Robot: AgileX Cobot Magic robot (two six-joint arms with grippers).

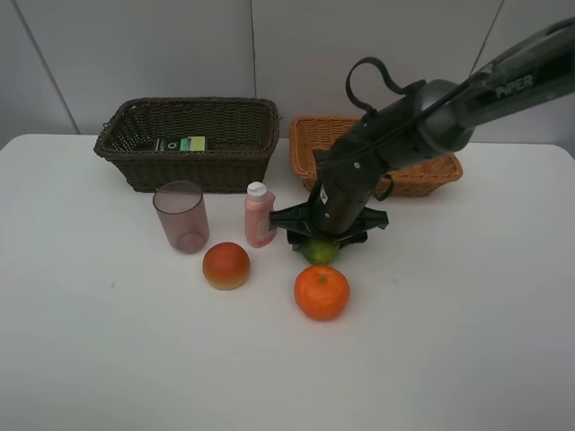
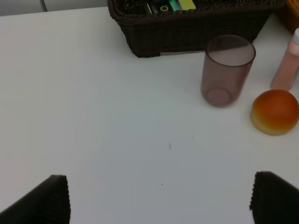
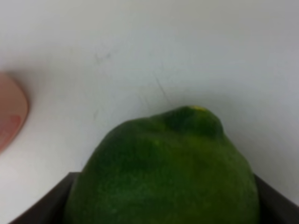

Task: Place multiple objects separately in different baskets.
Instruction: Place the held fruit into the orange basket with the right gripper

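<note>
On the white surface (image 1: pixel 449 341), the right gripper (image 1: pixel 325 235) has its fingers (image 3: pixel 39 210) clasped on the green round fruit (image 3: pixel 163 172), just beside the pink bottle with white cap (image 1: pixel 259 215) and near the orange (image 1: pixel 322 292). The left gripper (image 2: pixel 159 200) has its fingers spread wide.

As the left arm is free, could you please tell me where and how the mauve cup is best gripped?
Probably across the mauve cup at mid-wall, coming from its front-left. It stands upright, round, mouth up. The pink bottle stands to its right and the dark basket sits just behind, so those sides look more crowded.
</note>
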